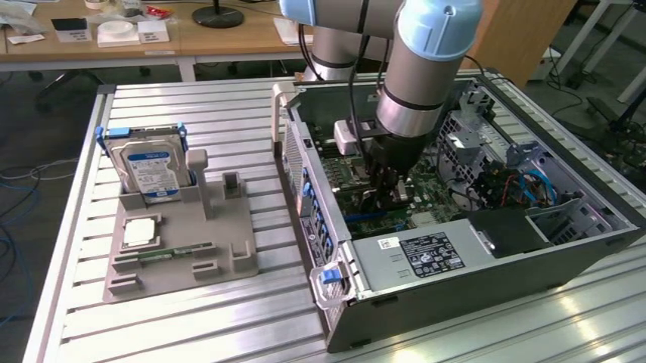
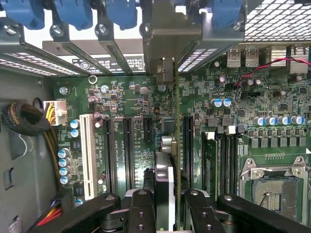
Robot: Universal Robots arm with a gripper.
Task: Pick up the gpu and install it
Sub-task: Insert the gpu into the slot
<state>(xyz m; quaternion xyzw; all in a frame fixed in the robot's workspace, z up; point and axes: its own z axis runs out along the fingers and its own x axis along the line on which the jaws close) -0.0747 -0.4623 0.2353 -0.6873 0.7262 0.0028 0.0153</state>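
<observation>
End effector (image 2: 167, 206) clamped on gpu (image 2: 165, 179), card edge-on above motherboard (image 2: 121, 102), centre frame. Best kept upright, square over slot, bracket toward rear openings.

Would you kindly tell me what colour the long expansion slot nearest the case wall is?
White slot, clearest in the wrist view.

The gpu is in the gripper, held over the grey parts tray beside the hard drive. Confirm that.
Wrong place. The gripper does hold the gpu, but inside the open computer case, above the motherboard slots, as the wrist view shows. The hard drive stands apart on the grey parts tray.
</observation>
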